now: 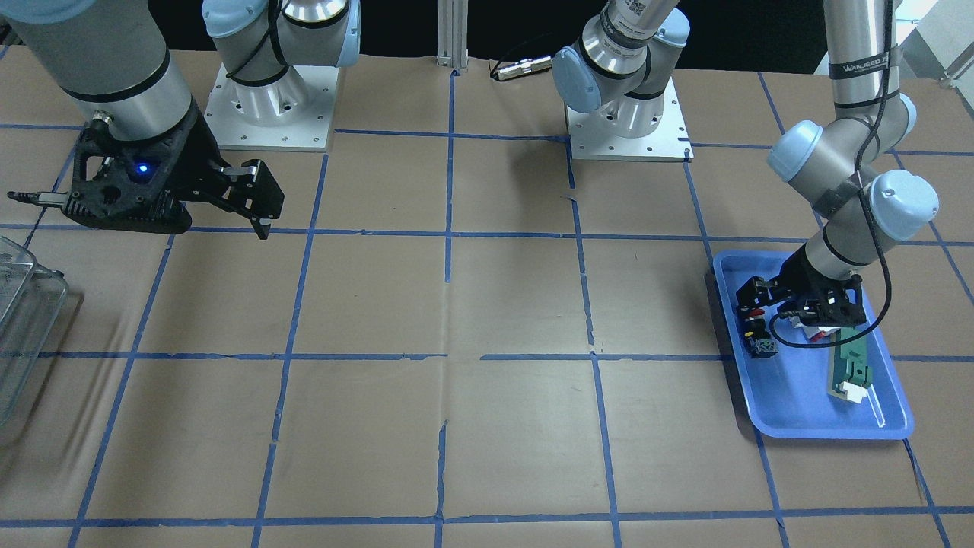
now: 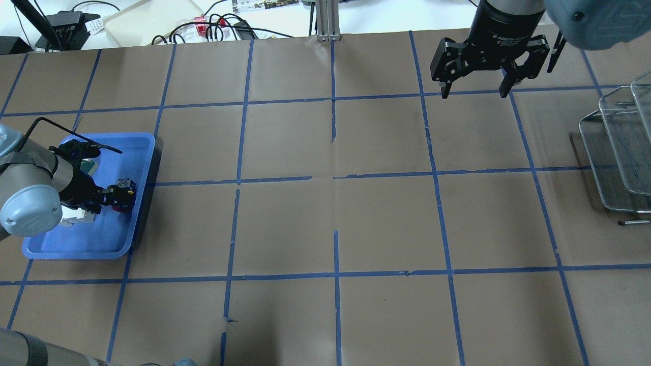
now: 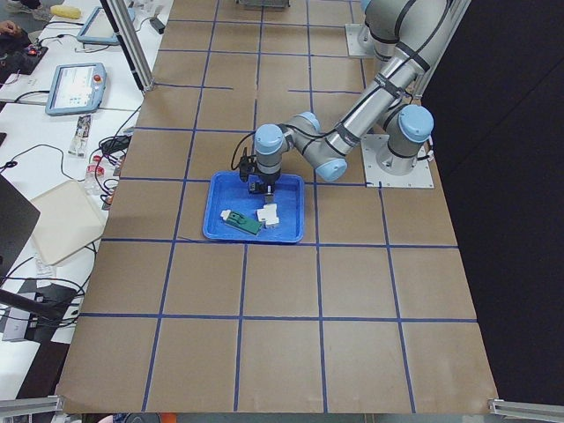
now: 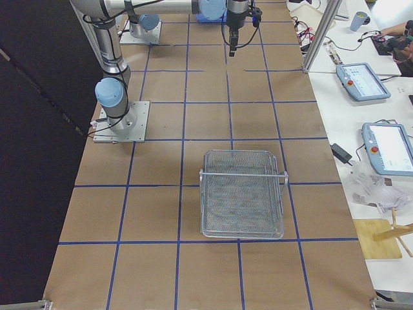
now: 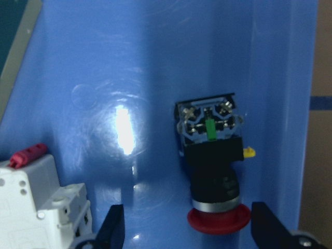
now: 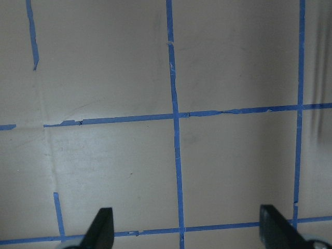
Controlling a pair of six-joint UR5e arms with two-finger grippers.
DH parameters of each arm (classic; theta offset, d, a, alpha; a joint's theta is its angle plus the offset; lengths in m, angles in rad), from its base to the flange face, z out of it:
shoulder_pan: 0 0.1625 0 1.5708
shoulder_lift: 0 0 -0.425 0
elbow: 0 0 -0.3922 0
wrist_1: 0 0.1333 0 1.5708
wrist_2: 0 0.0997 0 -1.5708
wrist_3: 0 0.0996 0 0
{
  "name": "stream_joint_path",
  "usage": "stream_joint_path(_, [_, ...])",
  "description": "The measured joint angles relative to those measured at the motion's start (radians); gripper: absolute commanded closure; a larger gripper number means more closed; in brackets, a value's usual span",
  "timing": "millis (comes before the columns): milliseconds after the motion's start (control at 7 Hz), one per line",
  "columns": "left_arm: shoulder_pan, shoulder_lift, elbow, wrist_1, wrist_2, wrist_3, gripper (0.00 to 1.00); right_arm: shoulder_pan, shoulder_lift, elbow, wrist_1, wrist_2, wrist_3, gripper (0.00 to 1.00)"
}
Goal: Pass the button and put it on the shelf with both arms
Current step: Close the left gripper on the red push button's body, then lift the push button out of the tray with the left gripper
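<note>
Where the blue tray (image 1: pixel 829 431) sits at the left end of the tabletop (image 1: pixel 456 304), you will find the button (image 5: pixel 212 171) lying on its side on the tray floor, just beside one long wall. In the left wrist view its block base points to the top of the frame and its red cap points to the bottom.

The left gripper (image 5: pixel 188 224) is down inside the tray with its jaws spread wide. The red cap lies between them, nearer the right-hand fingertip, and a wide gap shows on the left and almost none on the right, so you see them holding nothing. Only the fingertips (image 5: pixel 113 228) show there; the bottom edge cuts off the rest.

To the left of the button, a white-and-red block (image 5: pixel 41 202) is cropped by the frame's lower corner. Further along the tray lies a green-and-white part (image 1: pixel 851 373), which the wrist partly covers in the front-facing view. From overhead, the left arm hides much of the tray.

The right gripper (image 2: pixel 474 92) hangs above the far right of the tabletop, well apart from the tray. Its jaws are spread wide and empty, and its wrist view shows only brown paper and blue tape below. The wire shelf (image 4: pixel 242 194) stands at the right end, cut off by the overhead frame's edge.
</note>
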Motion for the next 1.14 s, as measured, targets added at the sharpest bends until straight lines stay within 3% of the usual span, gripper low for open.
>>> stream_joint_path(143, [0.0,-0.004,-0.001,0.0,0.0,0.0,0.26,0.0,0.0,0.0,0.0,0.0,0.0,0.0])
stream_joint_path(286, [0.0,-0.008,0.0,0.001,-0.001,0.001,0.36,0.0,0.0,0.0,0.0,0.001,0.0,0.0])
stream_joint_path(429, [0.0,-0.012,0.0,0.001,-0.002,0.003,0.54,0.0,0.0,0.0,0.001,0.001,0.0,0.0])
stream_joint_path(714, [-0.001,-0.012,0.002,0.003,-0.001,0.011,0.58,0.0,0.001,0.0,0.0,0.001,0.0,0.0])
stream_joint_path(1143, [-0.001,-0.01,0.002,0.0,-0.006,0.013,0.78,-0.002,0.002,0.0,0.0,0.001,-0.001,0.0])
